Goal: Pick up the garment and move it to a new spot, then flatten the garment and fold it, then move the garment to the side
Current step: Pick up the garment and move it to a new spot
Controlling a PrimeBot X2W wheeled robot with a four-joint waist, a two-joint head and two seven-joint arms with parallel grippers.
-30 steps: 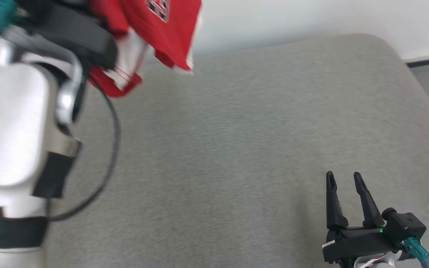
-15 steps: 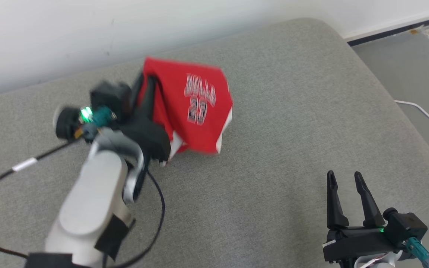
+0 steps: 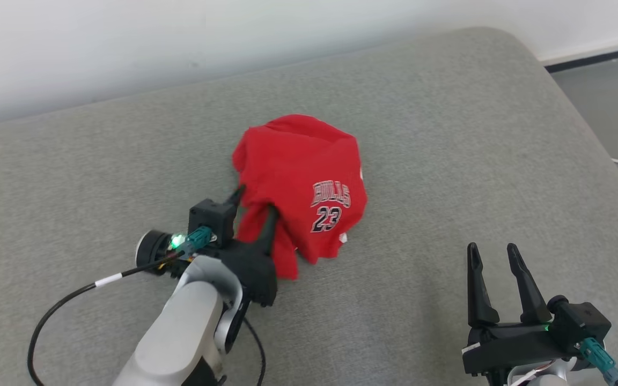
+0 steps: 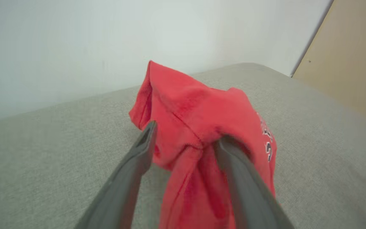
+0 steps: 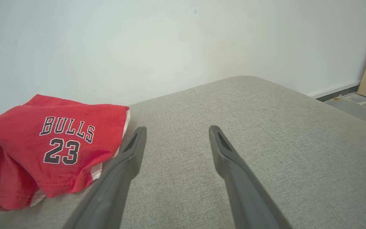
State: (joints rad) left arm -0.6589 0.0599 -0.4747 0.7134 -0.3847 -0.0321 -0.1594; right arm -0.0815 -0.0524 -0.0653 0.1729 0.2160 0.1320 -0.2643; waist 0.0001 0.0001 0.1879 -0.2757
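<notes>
The red Bulls jersey [image 3: 309, 182] is down. A second ago it swung in the air from the left gripper [image 3: 257, 201], which was clamped tight on it. Now it sits in a crumpled heap near the middle of the grey cushion [image 3: 448, 134], with the number 23 facing up. The left gripper has sprung apart and grips nothing. Cloth lies loosely between its two fingers [image 4: 233, 178], and a fold is draped over one of them. The right gripper [image 3: 492, 249] has not stirred. It waits well apart from the jersey at the near edge, spread wide and empty. To my eye the move to a new spot is as good as done. The arm must next draw back without dragging that fold along. The flattening and folding have not yet begun.
</notes>
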